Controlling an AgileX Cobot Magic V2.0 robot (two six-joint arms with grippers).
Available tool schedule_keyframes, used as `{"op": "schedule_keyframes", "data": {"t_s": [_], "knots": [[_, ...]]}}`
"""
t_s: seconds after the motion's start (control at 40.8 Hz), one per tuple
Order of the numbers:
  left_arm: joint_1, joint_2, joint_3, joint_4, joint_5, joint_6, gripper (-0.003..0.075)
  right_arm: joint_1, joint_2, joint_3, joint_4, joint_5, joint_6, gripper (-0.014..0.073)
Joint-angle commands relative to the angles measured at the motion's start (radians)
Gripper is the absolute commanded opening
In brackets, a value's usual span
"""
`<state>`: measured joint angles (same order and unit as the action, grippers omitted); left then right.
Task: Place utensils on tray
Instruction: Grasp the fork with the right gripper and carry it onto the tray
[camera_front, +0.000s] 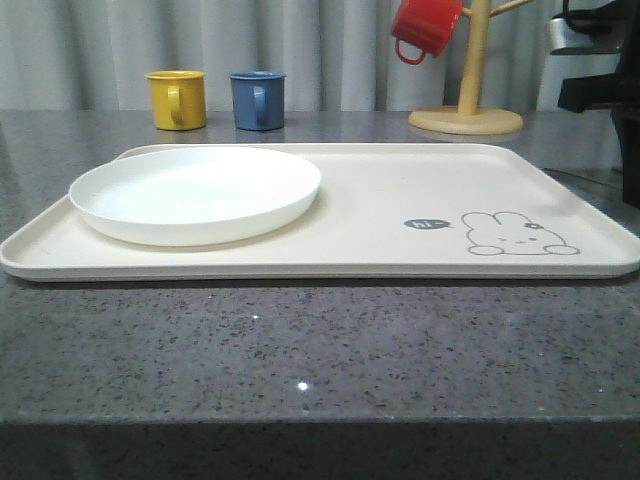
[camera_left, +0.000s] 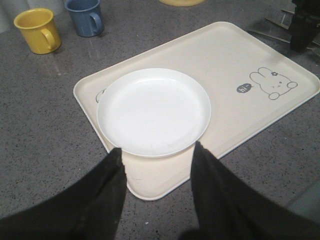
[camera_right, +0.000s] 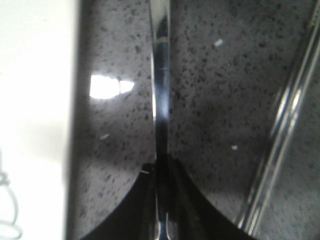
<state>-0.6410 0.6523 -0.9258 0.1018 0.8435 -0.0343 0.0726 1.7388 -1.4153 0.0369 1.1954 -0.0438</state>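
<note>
A large flat cream rectangular tray (camera_front: 400, 215) with a grey rabbit drawing lies on the speckled grey stone counter (camera_front: 320, 350); a round white plate (camera_front: 195, 193) sits on its left half. Behind the tray stand a yellow mug (camera_front: 177, 99) and a blue mug (camera_front: 257, 99), side by side, and a red mug (camera_front: 425, 28) hangs from a pale wooden mug tree (camera_front: 467, 105). The left hand (camera_left: 157, 165) hovers above the near edge of the tray, its dark fingers (camera_left: 112, 172) spread apart and grasping nothing. The right hand (camera_right: 161, 172) is clenched on a thin shiny silver metal utensil handle (camera_right: 161, 75), just beside the tray's edge over the counter; which utensil cannot be told. A second slender silver metal utensil (camera_right: 280, 130) lies on the counter nearby.
</note>
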Motion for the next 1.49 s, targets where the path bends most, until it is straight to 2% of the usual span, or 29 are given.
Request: {"op": "schedule_keyframes", "data": {"t_s": [0.0, 0.147, 0.269, 0.392, 0.49, 0.637, 0.71, 1.078, 1.274, 1.396, 1.47], "knots": [[-0.005, 0.003, -0.025, 0.003, -0.076, -0.008, 0.0293, 0.004, -0.095, -0.064, 0.032, 0.033, 0.004, -0.011], [-0.005, 0.003, -0.025, 0.003, -0.076, -0.008, 0.0293, 0.093, -0.122, -0.139, 0.127, 0.076, 0.011, -0.011], [-0.005, 0.003, -0.025, 0.003, -0.076, -0.008, 0.0293, 0.216, -0.105, -0.198, 0.118, 0.087, 0.072, -0.011], [-0.005, 0.003, -0.025, 0.003, -0.076, -0.008, 0.0293, 0.334, -0.054, -0.251, 0.079, 0.094, 0.201, -0.011], [-0.005, 0.003, -0.025, 0.003, -0.076, -0.008, 0.0293, 0.379, -0.007, -0.266, 0.045, 0.096, 0.33, -0.011], [-0.005, 0.003, -0.025, 0.003, -0.076, -0.008, 0.0293, 0.39, 0.042, -0.266, 0.042, 0.073, 0.516, -0.011], [-0.005, 0.003, -0.025, 0.003, -0.076, -0.008, 0.0293, 0.391, 0.055, -0.266, 0.043, 0.051, 0.558, -0.011], [-0.005, 0.003, -0.025, 0.003, -0.076, -0.008, 0.0293, 0.391, 0.096, -0.266, 0.095, -0.056, 0.609, -0.011], [-0.005, 0.003, -0.025, 0.003, -0.076, -0.008, 0.0293, 0.391, 0.122, -0.266, 0.102, -0.06, 0.61, -0.0103], [-0.005, 0.003, -0.025, 0.003, -0.076, -0.008, 0.0293, 0.391, 0.127, -0.266, 0.106, -0.059, 0.613, -0.0031], [-0.005, 0.003, -0.025, 0.003, -0.076, -0.008, 0.0293, 0.391, 0.127, -0.266, 0.106, -0.053, 0.613, 0.0064]]}}
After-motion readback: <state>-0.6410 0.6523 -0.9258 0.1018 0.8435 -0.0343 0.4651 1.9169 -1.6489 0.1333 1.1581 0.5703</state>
